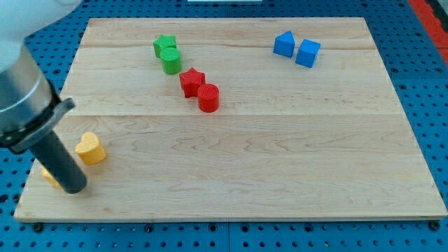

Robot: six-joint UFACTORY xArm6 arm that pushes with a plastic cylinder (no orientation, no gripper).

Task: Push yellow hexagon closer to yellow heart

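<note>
a pale wooden board (280, 154) made of long planks fills most of the view, evenly lit with no hard shadows. it lies on a blue pegboard surface (427, 105) dotted with small holes, which shows along every edge of the board.

light: bright, even | shadows: soft, short, beside blocks toward 3 o'clock | glare: none | focus: worktop (280, 154) sharp; arm housing at 9 o'clock slightly blurred
</note>
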